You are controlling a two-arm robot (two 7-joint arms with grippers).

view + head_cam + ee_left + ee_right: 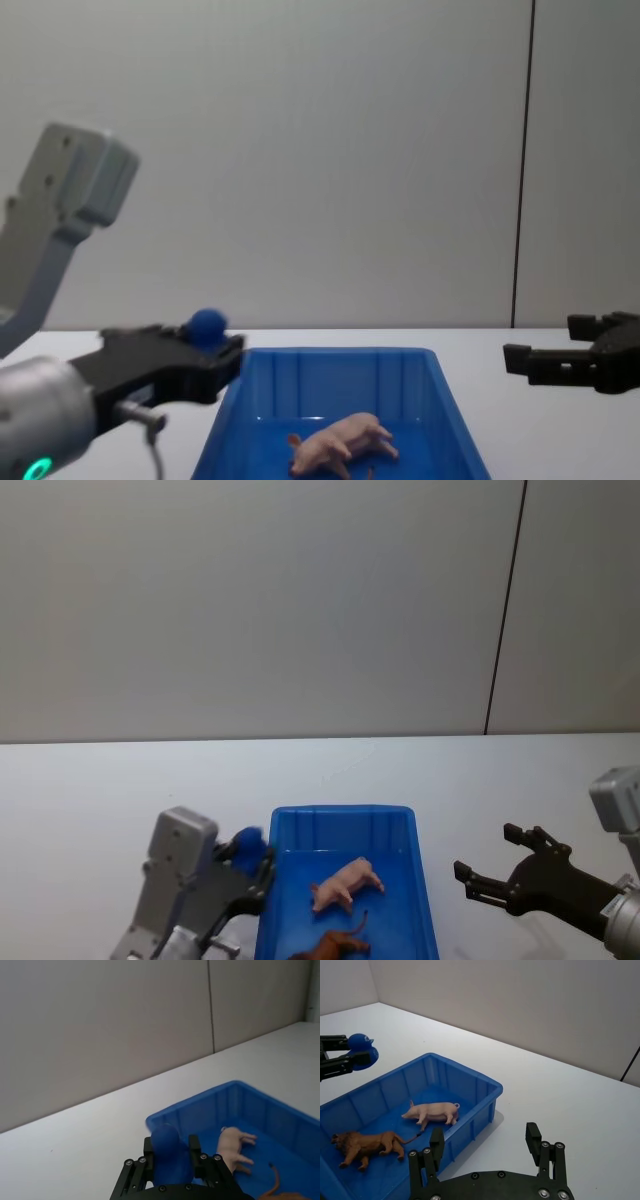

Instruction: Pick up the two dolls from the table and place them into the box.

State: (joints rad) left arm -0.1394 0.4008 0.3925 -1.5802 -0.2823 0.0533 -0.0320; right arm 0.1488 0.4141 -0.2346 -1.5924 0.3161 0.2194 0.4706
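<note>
Blue box (425, 900) on the white desk (90, 790), holding both dolls: the pink pig (345, 883) at mid-floor and the brown lion (365, 1146) just beside it, both lying on their sides. Left gripper (252, 865), at the box's left rim, grips a small blue object (207, 322). Right gripper (490, 865), right of the box, has its fingers spread wide, empty.

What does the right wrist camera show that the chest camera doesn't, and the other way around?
Right wrist view, not chest: the lion lying in the box. Chest view, not right wrist: the left arm's grey housing. Both: the pig in the box, the open right gripper, and the left gripper shut on a blue object.
</note>
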